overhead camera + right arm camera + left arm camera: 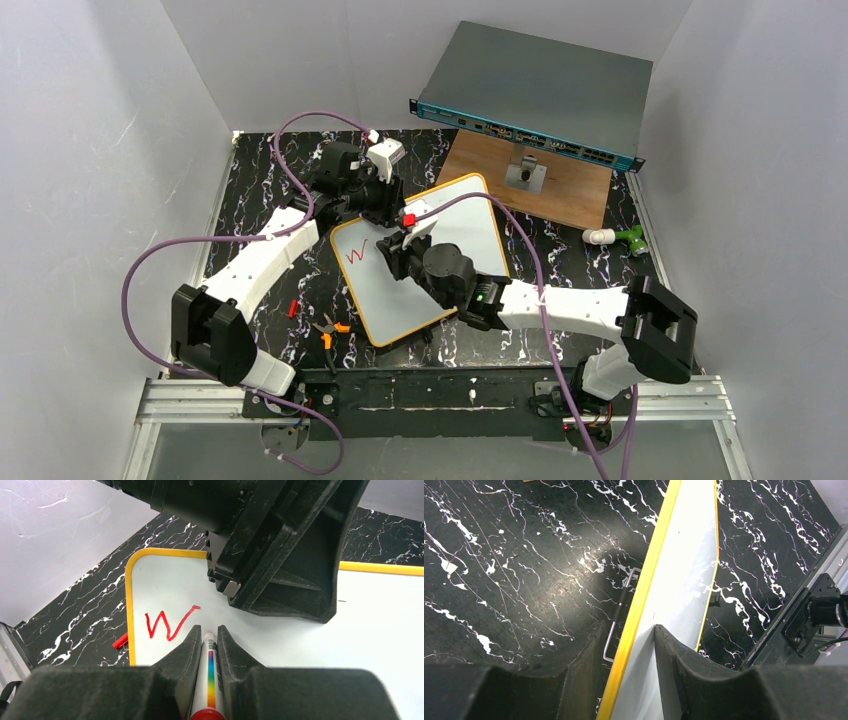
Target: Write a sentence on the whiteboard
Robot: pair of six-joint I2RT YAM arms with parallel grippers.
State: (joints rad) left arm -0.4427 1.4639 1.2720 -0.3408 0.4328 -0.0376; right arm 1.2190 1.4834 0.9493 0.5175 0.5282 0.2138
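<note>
The whiteboard (470, 225), white with an orange rim, lies tilted on the black marbled table. One red letter "W" of the sentence (357, 252) sits near its left edge and shows again as the W (167, 625) in the right wrist view. My left gripper (385, 200) is shut on the board's far rim; in its own view the left gripper (628, 625) pinches the yellow rim of the whiteboard (684, 570). My right gripper (209, 629) is shut on a white marker (209, 670) with a rainbow stripe and red end. Its tip is just off the whiteboard (350, 650), right of the W.
A grey rack box with a teal front (535, 90) rests on a wooden board (540, 185) at the back. Orange-handled pliers (328, 330) and a red cap (293, 308) lie left of the board. A green-white object (615, 237) is at the right. A U-shaped metal handle lies beside the rim.
</note>
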